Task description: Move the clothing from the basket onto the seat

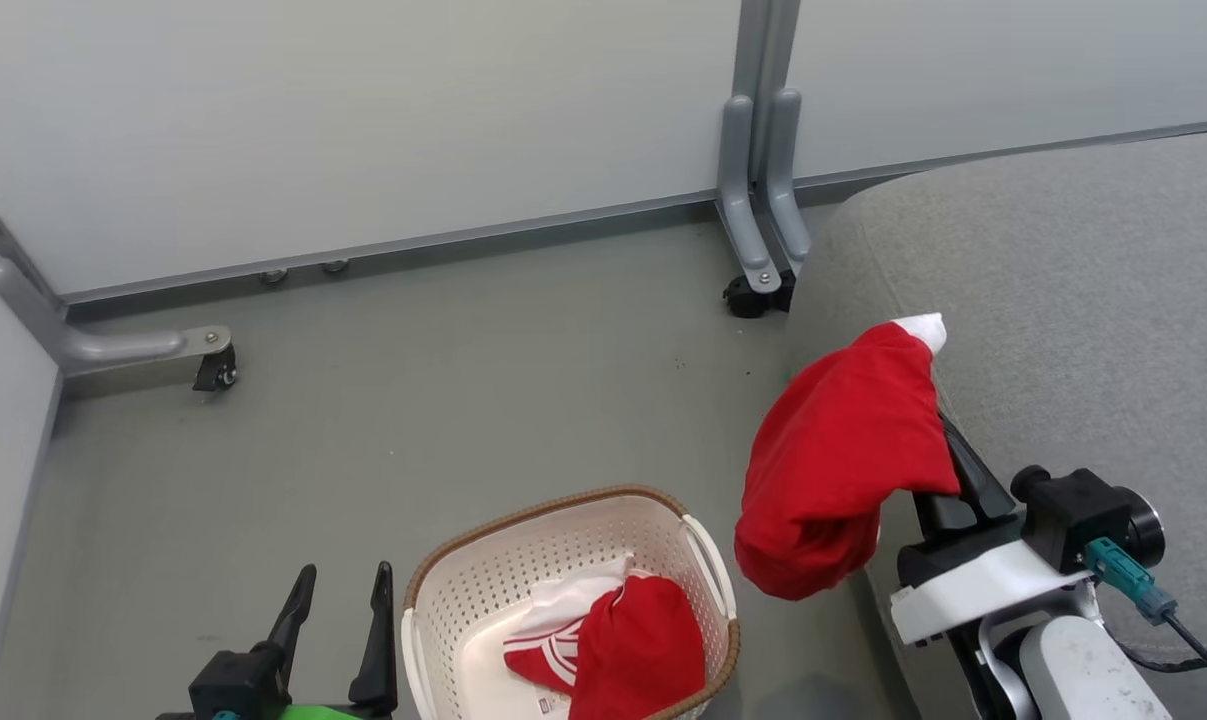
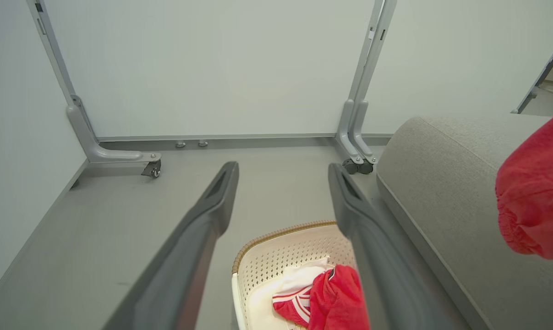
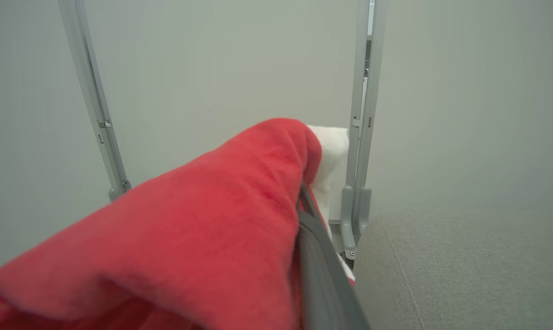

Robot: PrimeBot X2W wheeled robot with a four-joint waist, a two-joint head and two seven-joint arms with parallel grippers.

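A plain red garment (image 1: 843, 450) with a white bit at its top hangs draped over my right gripper (image 1: 935, 400), which is shut on it; the fingertips are buried in the cloth. It hangs beside the left edge of the grey couch (image 1: 1063, 300), above the floor. In the right wrist view the red garment (image 3: 189, 229) covers all but one dark finger (image 3: 317, 243). The cream basket (image 1: 543, 510) holds a red garment with white trim (image 1: 623, 650). My left gripper (image 1: 346, 575) stands open just left of the basket, holding nothing. In the left wrist view the left gripper (image 2: 283, 169) frames the basket (image 2: 276, 236).
Pale partition walls close off the back and left. Their grey feet on castors stand at the couch's corner (image 1: 758, 270) and at the far left (image 1: 213, 365). Grey floor (image 1: 463, 380) lies between the basket and the walls.
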